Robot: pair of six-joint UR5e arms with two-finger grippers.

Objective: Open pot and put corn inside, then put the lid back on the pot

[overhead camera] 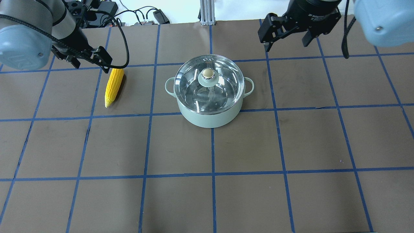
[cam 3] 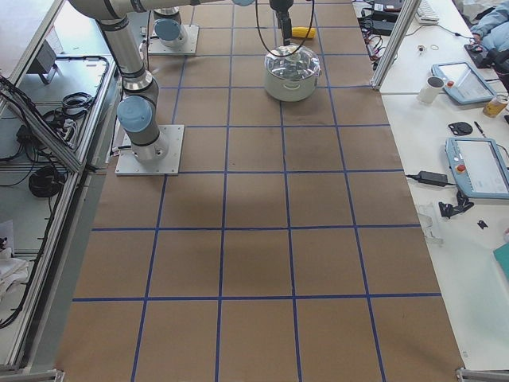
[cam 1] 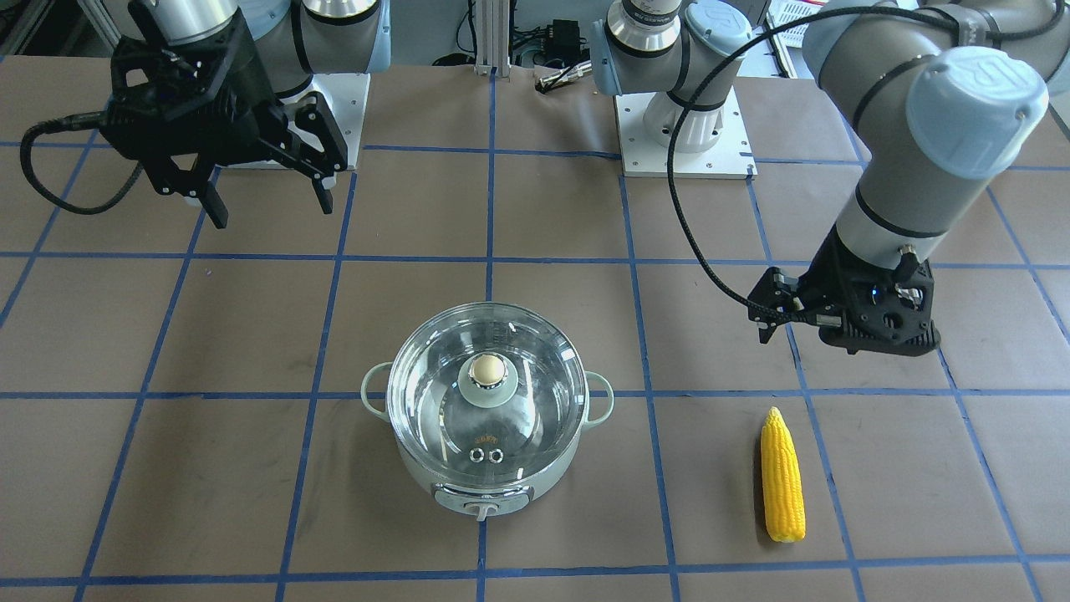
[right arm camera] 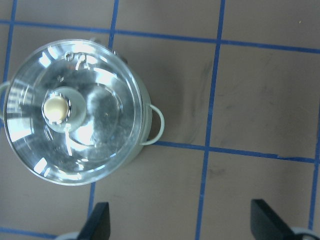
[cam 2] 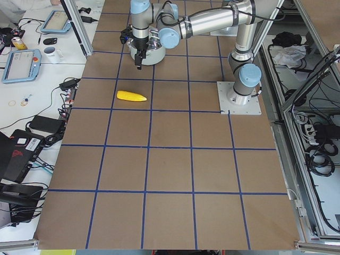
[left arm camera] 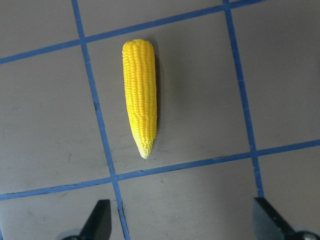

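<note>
my left gripper (left arm camera: 185, 225), released, hangs near the bright yellow corn ear (left arm camera: 140, 102). my right gripper (right arm camera: 182, 222), released too, hangs beside the round mint-green pot (overhead camera: 210, 118), clear glass lid (overhead camera: 190, 87) on.

Four fixed views around table (overhead camera: 226, 200); wrist cameras down over pot (overhead camera: 210, 118), corn (left arm camera: 140, 100)

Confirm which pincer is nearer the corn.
The left pincer, open and raised close by the corn; the right pincer hangs beyond the pot.

Brown gridded table (overhead camera: 245, 145) — lidded pot (overhead camera: 210, 118), corn (overhead camera: 114, 86) apart
</note>
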